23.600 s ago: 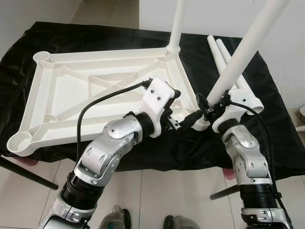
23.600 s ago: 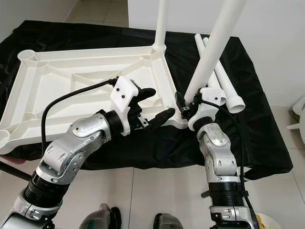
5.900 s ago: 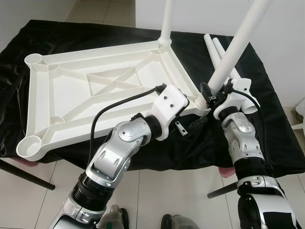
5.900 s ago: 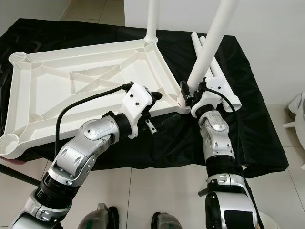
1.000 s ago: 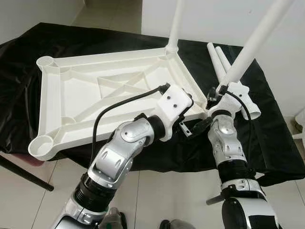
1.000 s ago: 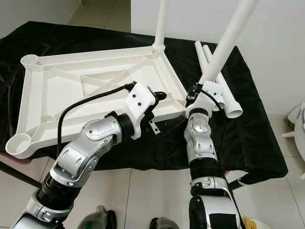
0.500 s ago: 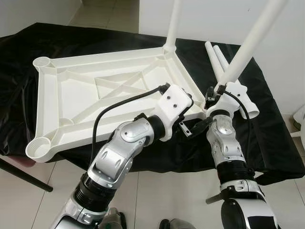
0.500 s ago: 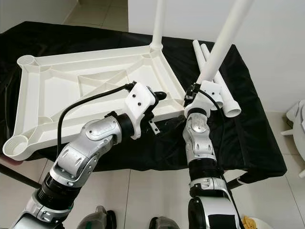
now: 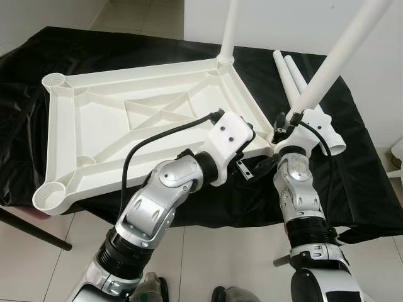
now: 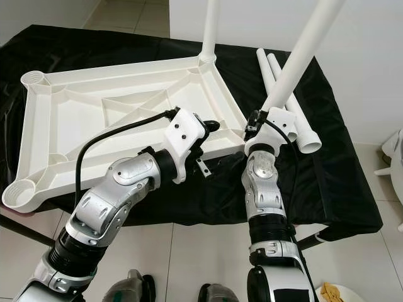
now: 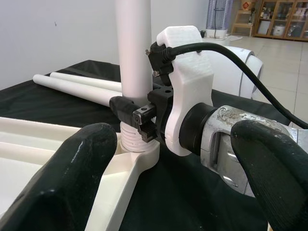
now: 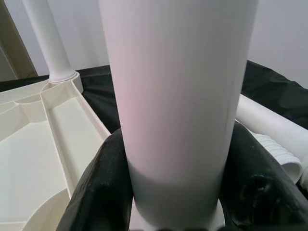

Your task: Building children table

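We see the right gripper (image 11: 144, 115) still clamped around the leg (image 9: 334, 60) standing in the tabletop (image 9: 101, 126) corner socket at 3 o'clock. Our left gripper (image 9: 252, 168) hovers beside it, fingers spread. Not much changed since a moment ago, the camera just shifted slightly.

Head cameras look down on the tabletop (image 9: 126, 119); wrist cameras closely share one leg (image 11: 133, 57).

Looks like a room in someone's home: pale glossy floor tiles (image 9: 38, 264), plain white walls (image 10: 371, 63), and a surface draped in black cloth (image 9: 352, 189). Left wrist view shows wooden shelving (image 11: 279, 19) across a tiled hall.
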`<state>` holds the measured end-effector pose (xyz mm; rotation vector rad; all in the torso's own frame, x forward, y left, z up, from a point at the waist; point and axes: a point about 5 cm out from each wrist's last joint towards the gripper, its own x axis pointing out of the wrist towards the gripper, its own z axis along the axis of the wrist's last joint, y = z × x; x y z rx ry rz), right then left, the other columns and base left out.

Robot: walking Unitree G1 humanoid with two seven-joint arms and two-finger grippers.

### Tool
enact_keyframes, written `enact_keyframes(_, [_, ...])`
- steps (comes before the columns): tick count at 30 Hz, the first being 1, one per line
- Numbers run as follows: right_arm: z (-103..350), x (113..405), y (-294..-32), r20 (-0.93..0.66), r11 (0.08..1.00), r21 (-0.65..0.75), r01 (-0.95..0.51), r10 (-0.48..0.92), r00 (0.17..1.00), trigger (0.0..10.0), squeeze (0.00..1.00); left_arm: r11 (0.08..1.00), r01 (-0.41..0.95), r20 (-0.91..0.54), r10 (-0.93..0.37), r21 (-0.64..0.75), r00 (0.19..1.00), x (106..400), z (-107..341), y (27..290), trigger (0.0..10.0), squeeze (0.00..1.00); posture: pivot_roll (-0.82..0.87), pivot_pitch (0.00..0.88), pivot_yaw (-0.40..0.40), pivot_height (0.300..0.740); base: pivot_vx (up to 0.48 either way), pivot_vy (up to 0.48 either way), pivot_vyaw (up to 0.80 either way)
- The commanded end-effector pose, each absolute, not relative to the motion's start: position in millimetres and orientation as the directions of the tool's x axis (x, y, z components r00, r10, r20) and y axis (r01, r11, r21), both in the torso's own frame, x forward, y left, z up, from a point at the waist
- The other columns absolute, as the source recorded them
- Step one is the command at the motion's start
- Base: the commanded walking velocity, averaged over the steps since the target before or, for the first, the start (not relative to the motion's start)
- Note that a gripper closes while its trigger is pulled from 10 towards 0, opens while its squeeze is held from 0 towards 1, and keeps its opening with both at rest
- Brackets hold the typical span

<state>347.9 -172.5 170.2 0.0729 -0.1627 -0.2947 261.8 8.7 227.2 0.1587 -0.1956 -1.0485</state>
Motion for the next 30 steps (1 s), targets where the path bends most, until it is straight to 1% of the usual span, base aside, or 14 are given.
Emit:
enact_keyframes(1, [135.2, 341.4, -182.0, -0.012, 0.938, 0.065, 0.34, -0.339, 0.941, 10.0, 0.0, 0.493, 0.84, 0.097, -0.87, 0.228, 0.484, 260.6, 231.0, 8.1, 10.0, 0.0, 0.03, 0.125, -0.009, 0.74, 0.0, 0.0, 0.0])
enact_keyframes(12, [133.4, 340.7, -178.7, -0.022, 0.952, 0.041, 0.304, -0.303, 0.953, 10.0, 0.01, 0.493, 0.839, 0.099, -0.869, 0.228, 0.484, 260.2, 231.0, 7.6, 10.0, 0.0, 0.03, 0.123, -0.01, 0.74, 0.0, 0.0, 0.0])
enact_keyframes(14, [135.4, 340.8, -179.8, -0.004, 0.953, 0.026, 0.302, -0.302, 0.953, 10.0, 0.05, 0.492, 0.84, 0.1, -0.87, 0.227, 0.483, 260.1, 231.1, 7.1, 10.0, 0.0, 0.03, 0.125, -0.012, 0.74, 0.0, 0.0, 0.0])
enact_keyframes(15, [135.4, 340.8, -179.8, -0.004, 0.953, 0.026, 0.302, -0.302, 0.953, 10.0, 0.05, 0.492, 0.84, 0.1, -0.87, 0.227, 0.483, 260.1, 231.1, 7.1, 10.0, 0.0, 0.03, 0.125, -0.012, 0.74, 0.0, 0.0, 0.0])
enact_keyframes(16, [135.9, 340.7, -179.6, 0.002, 0.955, 0.021, 0.297, -0.297, 0.955, 10.0, 0.2, 0.492, 0.84, 0.1, -0.87, 0.227, 0.483, 260.1, 231.1, 7.0, 10.0, 0.0, 0.03, 0.125, -0.012, 0.74, 0.0, 0.0, 0.0])
enact_keyframes(17, [135.9, 340.7, -179.6, 0.002, 0.955, 0.021, 0.297, -0.297, 0.955, 10.0, 0.2, 0.492, 0.84, 0.1, -0.87, 0.227, 0.483, 260.1, 231.1, 7.0, 10.0, 0.0, 0.03, 0.125, -0.012, 0.74, 0.0, 0.0, 0.0])
enact_keyframes(18, [136.3, 340.6, -179.4, 0.006, 0.956, 0.019, 0.293, -0.293, 0.956, 10.0, 1.0, 0.492, 0.841, 0.101, -0.87, 0.226, 0.482, 260.1, 231.2, 6.8, 10.0, 0.0, 0.03, 0.125, -0.013, 0.74, 0.0, 0.0, 0.0])
enact_keyframes(21, [137.2, 340.2, -179.0, 0.017, 0.955, 0.005, 0.296, -0.296, 0.955, 10.0, 1.0, 0.492, 0.841, 0.102, -0.87, 0.226, 0.482, 260.0, 231.2, 6.8, 10.0, 0.0, 0.03, 0.124, -0.012, 0.74, 0.0, 0.0, 0.0])
enact_keyframes(22, [137.5, 340.2, -178.8, 0.019, 0.955, 0.0, 0.298, -0.298, 0.954, 10.0, 0.18, 0.492, 0.841, 0.102, -0.87, 0.226, 0.482, 259.9, 231.2, 6.8, 10.0, 0.0, 0.03, 0.122, -0.012, 0.74, 0.0, 0.0, 0.0])
enact_keyframes(23, [137.5, 340.2, -178.8, 0.019, 0.955, 0.0, 0.298, -0.298, 0.954, 10.0, 0.18, 0.492, 0.841, 0.102, -0.87, 0.226, 0.482, 259.9, 231.2, 6.8, 10.0, 0.0, 0.03, 0.122, -0.012, 0.74, 0.0, 0.0, 0.0])
enact_keyframes(24, [137.9, 340.3, -178.7, 0.02, 0.954, -0.004, 0.3, -0.3, 0.954, 10.0, 0.0, 0.491, 0.841, 0.102, -0.871, 0.226, 0.481, 259.9, 231.1, 6.7, 10.0, 0.0, 0.02, 0.122, -0.012, 0.74, 0.0, 0.0, 0.0])
enact_keyframes(30, [138.8, 340.7, -178.9, 0.024, 0.956, -0.004, 0.294, -0.294, 0.956, 10.0, 0.0, 0.489, 0.842, 0.102, -0.872, 0.226, 0.479, 259.9, 231.1, 6.1, 10.0, 0.0, 0.02, 0.121, -0.012, 0.74, 0.0, 0.0, 0.0])
